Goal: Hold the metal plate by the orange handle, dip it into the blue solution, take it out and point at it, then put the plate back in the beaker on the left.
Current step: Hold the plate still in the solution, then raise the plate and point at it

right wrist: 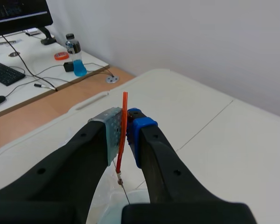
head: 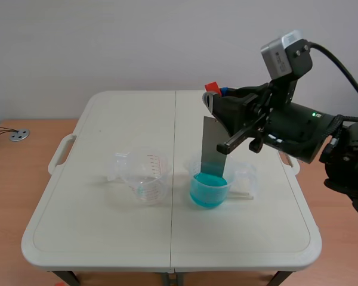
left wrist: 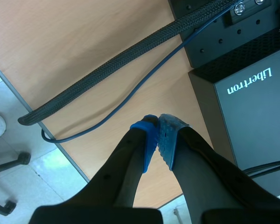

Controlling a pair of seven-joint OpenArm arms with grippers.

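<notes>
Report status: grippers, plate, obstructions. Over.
Right gripper shut on orange handle. Grey metal plate upright, lower edge in blue solution. Left gripper shut, empty, off white table. Path to clear plastic beaker open.

Lab-style workroom, this one: a white folding table [head: 107, 238] carries a clear graduated beaker [head: 144, 176] and a beaker of blue solution [head: 209, 187]. On the desks beyond its far left corner sit a monitor [right wrist: 18, 14], a keyboard [right wrist: 2, 72], a bottle [right wrist: 76, 56] and a tape roll [right wrist: 61, 56]. A braided cable [left wrist: 121, 60] trails over a wooden desktop.

Gap between left beaker [head: 144, 176] and blue beaker [head: 210, 189], metal plate [head: 210, 146] upright in the latter.
</notes>
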